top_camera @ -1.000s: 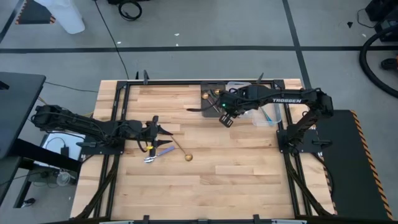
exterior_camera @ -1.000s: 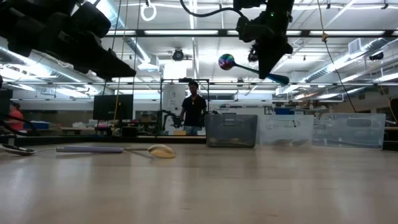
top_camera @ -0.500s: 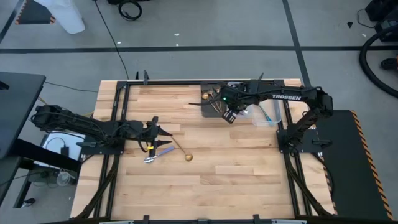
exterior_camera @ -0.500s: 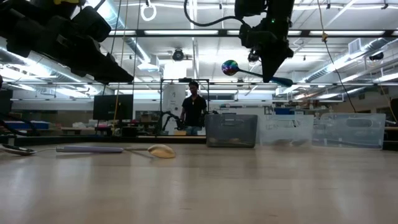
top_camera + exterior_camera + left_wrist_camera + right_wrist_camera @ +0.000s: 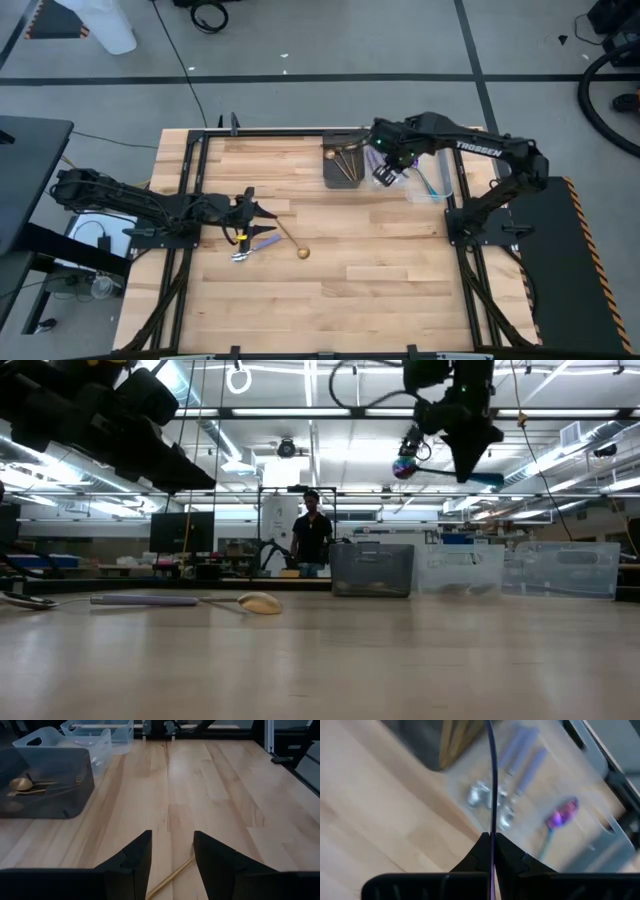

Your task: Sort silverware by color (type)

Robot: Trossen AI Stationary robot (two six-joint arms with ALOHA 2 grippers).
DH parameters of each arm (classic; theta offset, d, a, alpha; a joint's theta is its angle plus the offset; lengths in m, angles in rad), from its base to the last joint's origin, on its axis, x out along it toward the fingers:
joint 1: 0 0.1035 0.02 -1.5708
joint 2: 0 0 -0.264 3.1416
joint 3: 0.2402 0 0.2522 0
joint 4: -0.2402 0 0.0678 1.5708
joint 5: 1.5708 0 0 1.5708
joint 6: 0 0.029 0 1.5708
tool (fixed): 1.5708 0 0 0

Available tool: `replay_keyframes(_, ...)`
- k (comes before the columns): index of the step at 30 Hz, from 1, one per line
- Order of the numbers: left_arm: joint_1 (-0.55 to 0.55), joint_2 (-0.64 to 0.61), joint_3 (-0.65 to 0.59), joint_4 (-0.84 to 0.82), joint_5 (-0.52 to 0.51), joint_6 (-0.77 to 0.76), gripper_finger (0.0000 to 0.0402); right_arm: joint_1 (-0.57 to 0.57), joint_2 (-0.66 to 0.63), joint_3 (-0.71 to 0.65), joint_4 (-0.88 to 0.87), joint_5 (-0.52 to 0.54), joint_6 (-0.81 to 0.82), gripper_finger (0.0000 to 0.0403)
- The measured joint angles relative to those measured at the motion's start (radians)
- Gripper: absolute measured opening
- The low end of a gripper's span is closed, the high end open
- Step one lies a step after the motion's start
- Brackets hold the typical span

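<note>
Low view: right end effector (image 5: 470, 445) pinches a slim iridescent spoon (image 5: 407, 467).

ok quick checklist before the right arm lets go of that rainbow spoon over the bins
1. Right gripper shut on the iridescent spoon: ok, the thin handle sits between closed fingers.
2. Spoon clear of the table: ok, held high.
3. Gripper over the clear bin, not the dark bin holding gold pieces: ok.
4. Matching pieces already there: no, the other iridescent spoon lies in the next clear bin to the right.
5. Exact drop line inside the bin walls: cannot tell.
6. Left gripper out of the way: ok, open above the gold spoon.
</note>
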Motion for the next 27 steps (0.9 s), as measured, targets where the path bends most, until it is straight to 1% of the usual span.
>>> replay_keyframes(4,0.0,0.0,0.0,0.008,0.0,0.001,0.0153,-0.063,0.002,0.0,-0.086,-0.001,0.016,0.0012)
replay_keyframes(15,0.0,0.0,0.0,0.009,0.0,0.001,0.0153,-0.166,0.005,-0.019,-0.237,-0.008,0.016,0.0012)
replay_keyframes(21,0.0,0.0,0.0,0.056,0.0,-0.023,0.0153,-0.25,0.006,-0.117,-0.245,-0.086,0.015,0.0012)
replay_keyframes(27,0.0,0.0,0.0,0.07,0.0,-0.017,0.0153,-0.328,0.006,-0.21,-0.245,-0.148,0.02,0.0012)
